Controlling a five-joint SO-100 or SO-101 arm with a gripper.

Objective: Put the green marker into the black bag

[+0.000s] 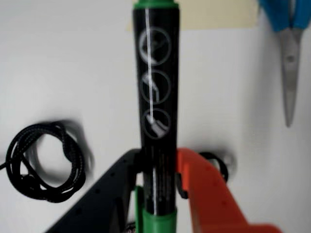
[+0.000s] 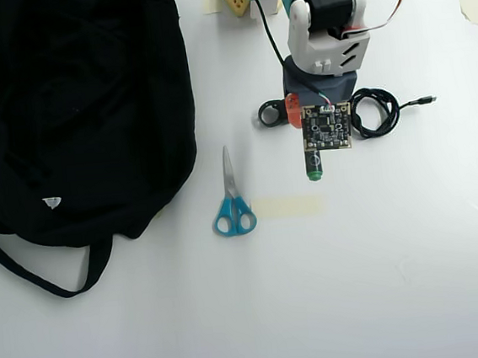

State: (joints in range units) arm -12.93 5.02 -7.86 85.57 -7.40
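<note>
- Wrist view shows the green marker (image 1: 156, 121) pinched across its black barrel between a black finger and an orange finger (image 1: 204, 189), the fingers closed on the lower part near the green end.
- Overhead view has the marker (image 2: 313, 167) poking out from under the arm's wrist board, its green tip pointing toward the bottom of the picture; whether it has left the white surface (image 2: 399, 257) cannot be told from above.
- The black bag (image 2: 71, 110) lies well apart, at the left of the overhead view, with the scissors (image 2: 232, 205) between it and the marker.
- The step in hand looks like the carry: the grip seems made, the trip to the bag not yet.
- Lift high enough first that the hanging tip passes above the scissors and the bag's soft edge.
- The grip sits near one end, so the long free part may swing; a slow sweep would help.
- No opening in the bag is visible from above, so aim for the broad middle of the fabric, not the strap loops (image 2: 27, 267).
- Mind the coiled cable (image 2: 374, 113) and the small black ring (image 2: 270, 113) beside the fingers when turning.
</note>
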